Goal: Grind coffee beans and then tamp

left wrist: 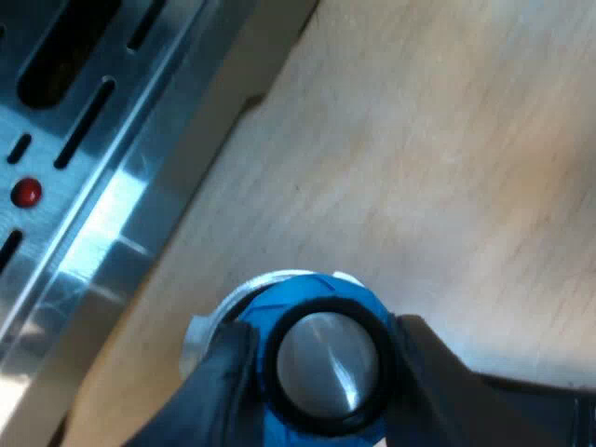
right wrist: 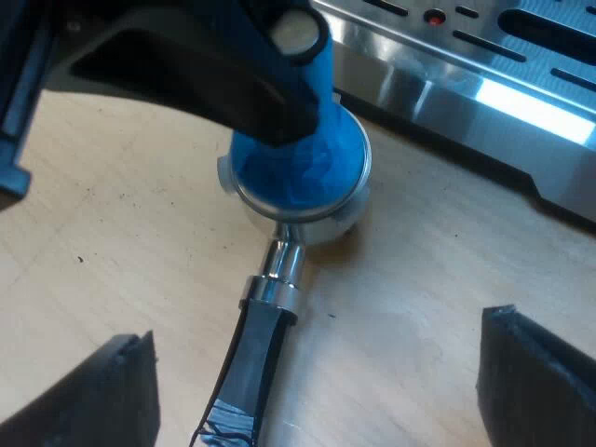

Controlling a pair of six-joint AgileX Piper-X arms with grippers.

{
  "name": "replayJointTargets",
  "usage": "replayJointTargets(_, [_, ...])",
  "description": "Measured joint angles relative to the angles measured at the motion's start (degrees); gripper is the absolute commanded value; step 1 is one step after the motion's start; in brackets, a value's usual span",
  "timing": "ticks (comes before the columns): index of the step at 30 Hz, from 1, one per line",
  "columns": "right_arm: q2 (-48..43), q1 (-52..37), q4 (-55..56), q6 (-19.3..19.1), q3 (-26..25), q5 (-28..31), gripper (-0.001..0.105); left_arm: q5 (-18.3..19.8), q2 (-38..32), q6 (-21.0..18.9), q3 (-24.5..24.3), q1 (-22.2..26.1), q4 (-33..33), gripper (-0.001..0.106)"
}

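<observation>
surface (left wrist: 438, 158): pale wood with visible grain and a few dark specks; carries the holder and the machine's base.
machine (right wrist: 484, 88): brushed metal front edge with long dark slots and a small red dot (left wrist: 26, 192); just beside the holder.
holder (right wrist: 312, 216): round metal basket standing on the surface, its dark handle (right wrist: 256, 358) lying out from it.
tamper (right wrist: 303, 163): blue, seated in the holder's basket.
left hand (left wrist: 324, 371): black fingers pinching the tamper's top from both sides.
right hand (right wrist: 321, 382): fingers spread wide, over the handle, apart from it.

Count logged: 1 blue tamper (left wrist: 324, 361), 1 metal holder (right wrist: 282, 264), 1 espresso machine (right wrist: 484, 84) with 1 red dot (left wrist: 27, 192), 1 wooden table (left wrist: 419, 168). Grippers, 2: left gripper (left wrist: 321, 368), right gripper (right wrist: 321, 382).
</observation>
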Motion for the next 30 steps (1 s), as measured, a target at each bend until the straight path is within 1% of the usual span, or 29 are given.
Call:
replayJointTargets(3, [0.00, 0.00, 0.00, 0.00, 0.00, 0.00, 0.071, 0.00, 0.00, 0.00, 0.00, 0.00, -0.17, 0.001])
replayJointTargets(8, [0.00, 0.00, 0.00, 0.00, 0.00, 0.00, 0.071, -1.02, 0.00, 0.00, 0.00, 0.00, -0.38, 0.001])
replayJointTargets(30, [0.00, 0.00, 0.00, 0.00, 0.00, 0.00, 0.071, -1.04, 0.00, 0.00, 0.00, 0.00, 0.62, 0.001])
